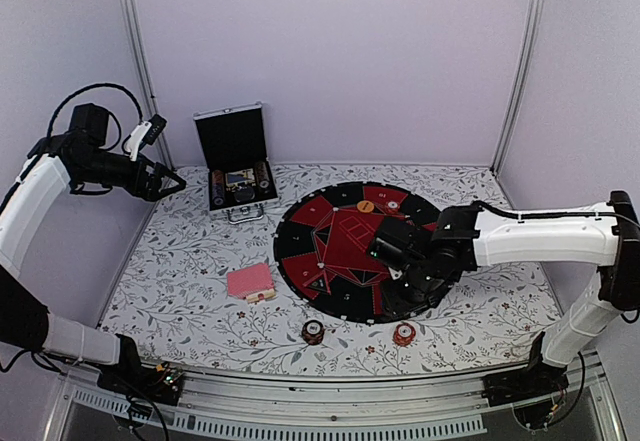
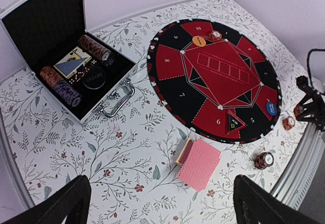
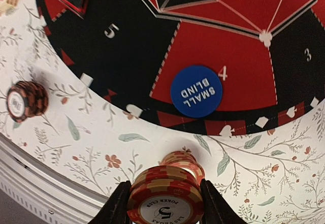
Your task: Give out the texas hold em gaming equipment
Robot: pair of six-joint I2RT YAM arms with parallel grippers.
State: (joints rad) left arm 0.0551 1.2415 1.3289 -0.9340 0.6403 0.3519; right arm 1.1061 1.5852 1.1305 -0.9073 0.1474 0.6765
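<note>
Poker chips, orange-red stack (image 3: pixel 163 197): clamped across its striped rim by the right gripper (image 3: pixel 165 209), just above a matching stack (image 3: pixel 188 164) on the tablecloth (image 3: pixel 264 173) near the table's front edge, beside the round mat (image 3: pixel 127 56). Judged stiff, dense and smooth, so the layers may shear; grip squarely at mid-height. Card deck (image 1: pixel 250 281) lies toward the front-left. Left gripper (image 2: pixel 161 183) hovers with fingers wide apart, empty.
</note>
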